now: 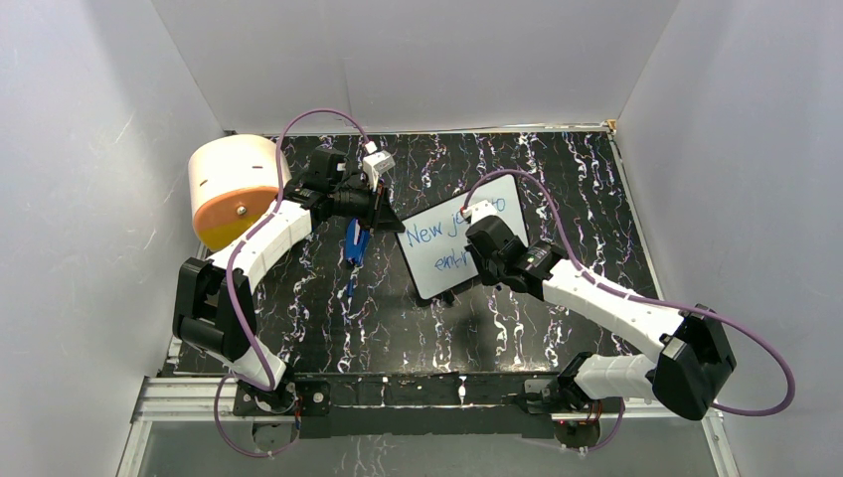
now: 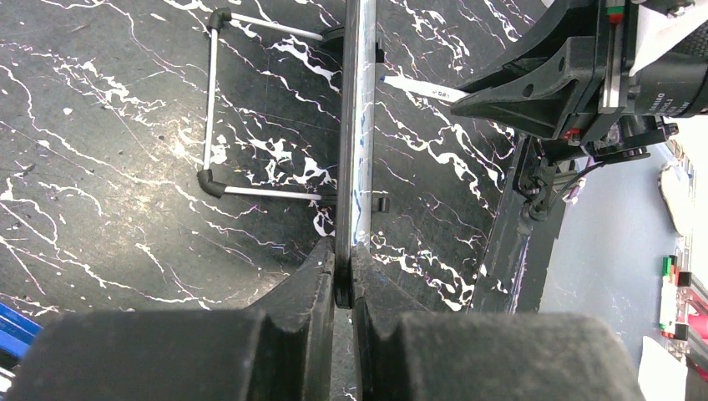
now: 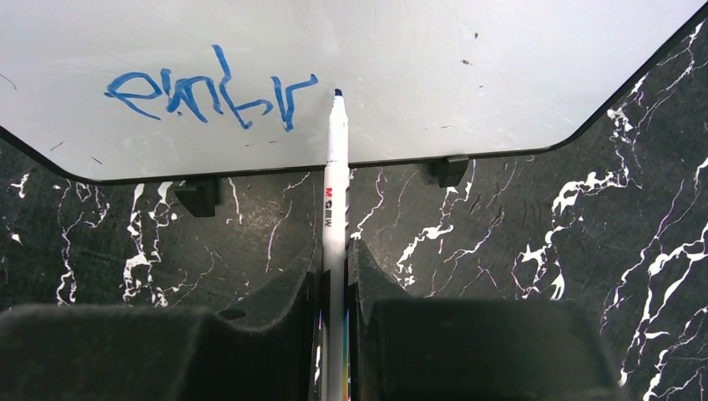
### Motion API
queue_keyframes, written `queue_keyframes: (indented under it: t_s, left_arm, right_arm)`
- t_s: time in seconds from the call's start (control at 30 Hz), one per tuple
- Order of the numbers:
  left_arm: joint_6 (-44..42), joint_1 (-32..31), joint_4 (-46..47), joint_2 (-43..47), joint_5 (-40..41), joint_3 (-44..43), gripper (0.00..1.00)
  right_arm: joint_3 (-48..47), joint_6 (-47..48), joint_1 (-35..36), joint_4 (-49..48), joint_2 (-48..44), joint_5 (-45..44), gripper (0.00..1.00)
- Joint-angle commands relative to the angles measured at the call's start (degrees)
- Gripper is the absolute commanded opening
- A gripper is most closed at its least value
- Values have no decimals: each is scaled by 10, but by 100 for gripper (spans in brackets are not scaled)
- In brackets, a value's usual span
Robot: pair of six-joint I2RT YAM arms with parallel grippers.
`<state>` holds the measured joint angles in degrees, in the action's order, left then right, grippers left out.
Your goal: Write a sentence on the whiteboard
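The whiteboard (image 1: 433, 281) lies tilted on the black marbled table, with the blue sentence (image 1: 429, 235) reading "New jo.. to" over "embr". My arm covers some of the letters. My left gripper (image 1: 391, 217) is shut on the board's left edge, and in the left wrist view the board (image 2: 355, 125) shows edge-on between the fingers of that gripper (image 2: 344, 267). My right gripper (image 3: 336, 259) is shut on a white marker (image 3: 336, 192). Its blue tip is at the whiteboard (image 3: 467, 75), just past the last stroke of the second line of the sentence (image 3: 209, 96).
A cream and orange cylinder (image 1: 234, 189) stands at the back left. A blue object (image 1: 356, 243) lies on the table beside the left gripper. The board's wire stand (image 2: 213, 100) rests behind it. Grey walls close in three sides.
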<state>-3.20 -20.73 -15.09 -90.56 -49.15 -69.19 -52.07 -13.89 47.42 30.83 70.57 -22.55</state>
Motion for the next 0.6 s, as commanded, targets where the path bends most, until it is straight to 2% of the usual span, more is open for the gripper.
queue_keyframes:
  t_s: [0.0,0.57]
  left_arm:
    - [-25,0,-29,-4,13,-9,0]
    - [-25,0,-32,-13,15,-9,0]
  right_arm:
    - [5,2,-4,-18,-13,-4,0]
    - [26,13,-14,-39,-23,7,0]
